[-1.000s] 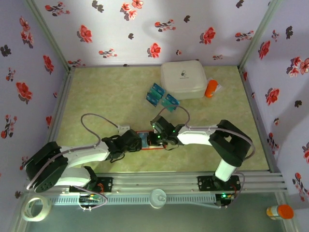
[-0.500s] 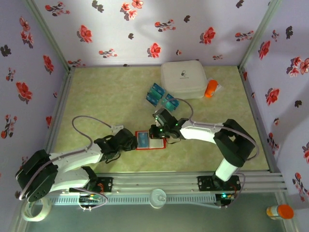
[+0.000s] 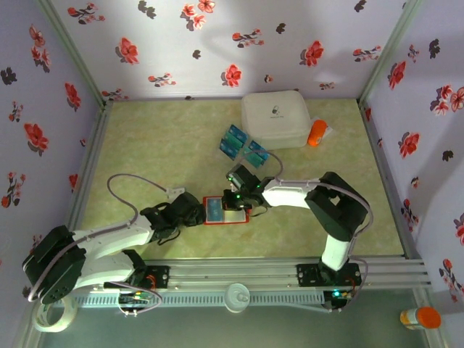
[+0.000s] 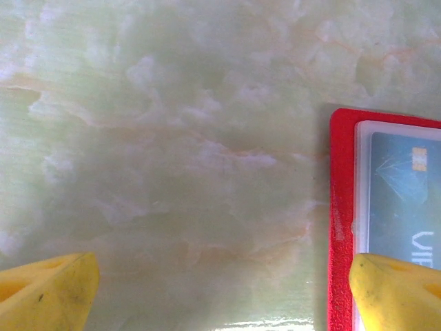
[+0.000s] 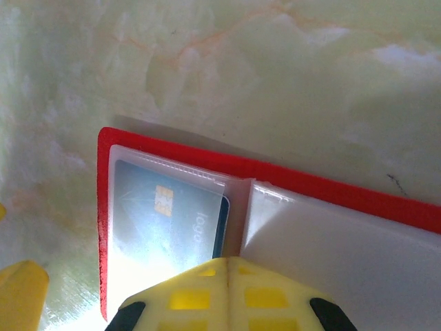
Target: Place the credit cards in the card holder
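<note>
One card (image 5: 165, 214) sits in the left clear pocket of the card holder (image 3: 225, 210), which lies open on the counter (image 3: 145, 145) just ahead of my two bases. Its right pocket looks empty. I judge the first card done and most of the job left.

The remaining credit cards (image 3: 232, 141) lie in two small bunches well behind the holder, near the white case (image 3: 275, 119). They overlap, so I count at least three and cannot say more. I count one holder, one case and one orange bottle (image 3: 317, 133) beside it.

My left end effector (image 4: 220, 293) is released, with one finger over the holder's left edge and the other over bare counter. My right end effector (image 5: 227, 279) is clenched on nothing, its tips over the holder's fold.
</note>
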